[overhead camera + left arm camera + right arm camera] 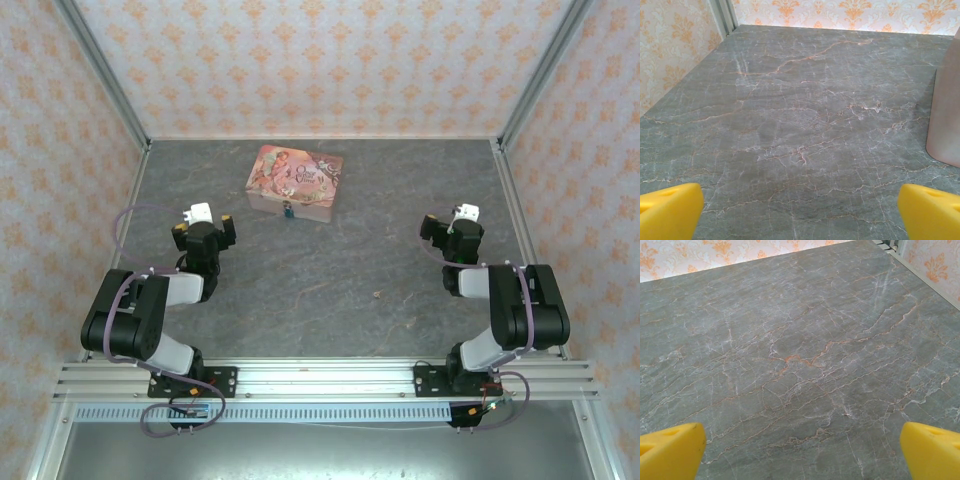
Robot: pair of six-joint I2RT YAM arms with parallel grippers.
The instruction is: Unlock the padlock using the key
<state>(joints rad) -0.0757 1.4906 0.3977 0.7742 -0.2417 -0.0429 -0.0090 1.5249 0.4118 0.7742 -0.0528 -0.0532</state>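
Left gripper (800,212), right gripper (800,452) wide apart, empty; padlock (288,211) seemingly at tin (296,175) front; lettering unreadable.

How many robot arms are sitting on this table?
2. The left arm stands at the near left of the table, and the right arm at the near right. Nothing here looks big enough to hide a third.
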